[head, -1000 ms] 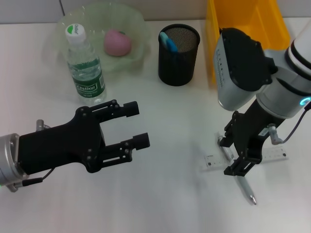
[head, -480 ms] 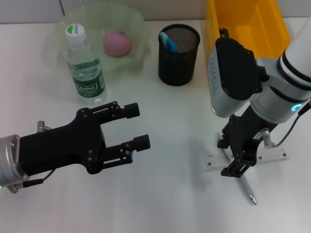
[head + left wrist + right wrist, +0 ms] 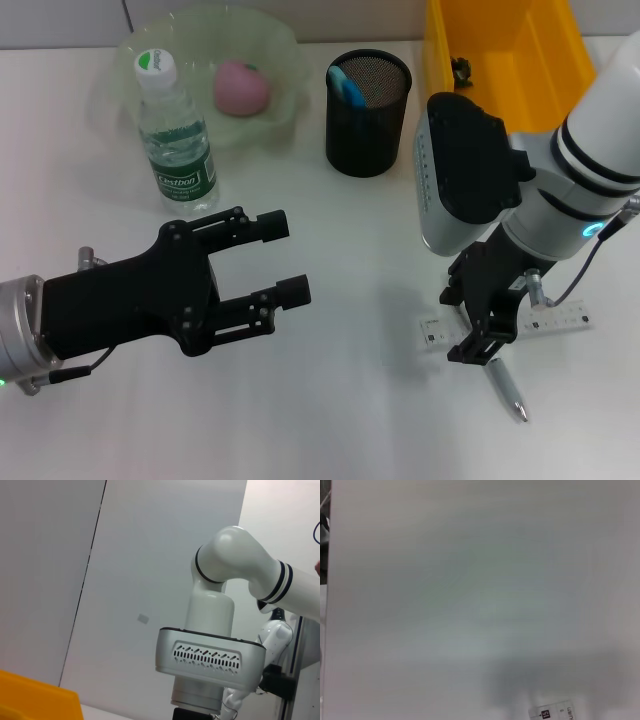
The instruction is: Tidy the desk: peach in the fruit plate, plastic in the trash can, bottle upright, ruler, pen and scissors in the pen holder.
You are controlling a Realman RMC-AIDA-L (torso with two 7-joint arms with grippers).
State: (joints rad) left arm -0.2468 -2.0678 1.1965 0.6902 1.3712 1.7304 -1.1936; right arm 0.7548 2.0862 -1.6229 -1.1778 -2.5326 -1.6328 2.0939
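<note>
A: Log the right arm first. Where is its gripper?

B: Right gripper (image 3: 482, 322) is low over the table (image 3: 340, 400), on the right side, directly above the ruler (image 3: 560, 320) and pen (image 3: 503, 385). The ruler lies flat, running left to right. The pen lies across it, tip pointing toward the near edge.

A: Fingers?

B: Dark fingers point down at the crossing of pen and ruler. They are partly open and not closed on anything. The right wrist view shows mostly blank table, with one end of the ruler (image 3: 555, 712) at the frame edge.

A: Left arm?

B: Left gripper (image 3: 285, 258) hovers over the near left of the table, fingers spread wide, nothing between them. Its wrist view looks across at the right arm (image 3: 220, 645) and a corner of the bin (image 3: 35, 700).

A: Other items?

B: Bottle (image 3: 172, 135) stands upright, cap on, just in front of the plate (image 3: 270, 40). Peach (image 3: 241, 87) sits in the plate. Holder (image 3: 368, 100) stands at centre rear with a blue item (image 3: 346, 87) inside. Yellow bin (image 3: 510, 50) is at rear right with a small dark object (image 3: 461, 69) in it; too small to identify.
</note>
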